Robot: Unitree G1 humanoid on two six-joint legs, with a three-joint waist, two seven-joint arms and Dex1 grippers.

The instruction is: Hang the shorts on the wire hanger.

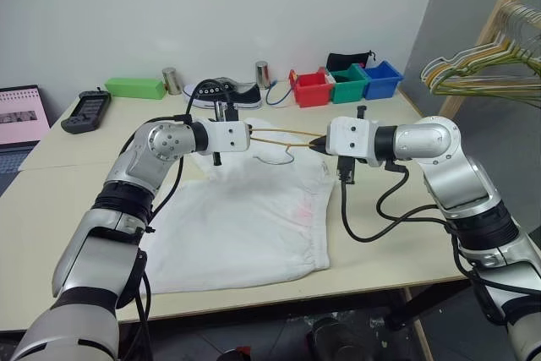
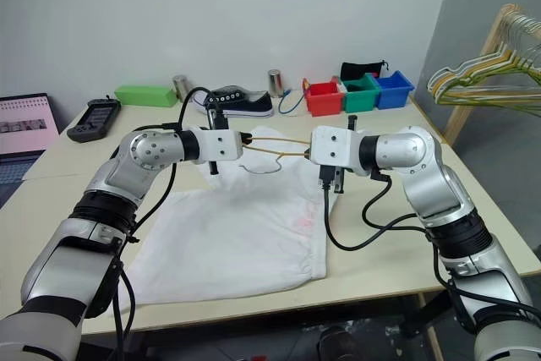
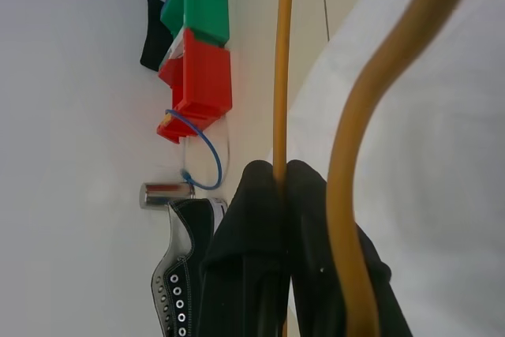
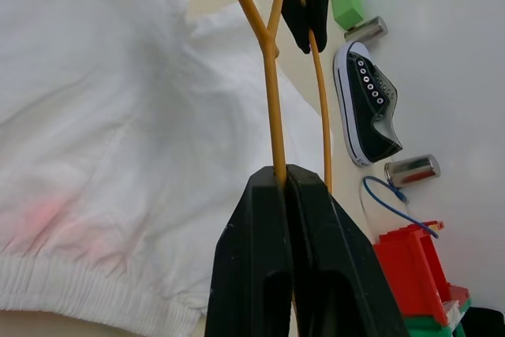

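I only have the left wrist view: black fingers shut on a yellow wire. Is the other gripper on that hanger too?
Observer: Yes. The right gripper is shut on the wire hanger as well, so it spans between it and the left gripper.
Operator: Are the shorts on it yet?
Observer: No. The shorts lie spread on the table, under the hanger.
Operator: Which way does the waistband face?
Observer: Toward the robot's right; the right wrist view shows the gathered elastic edge with a faint pink mark beside it.
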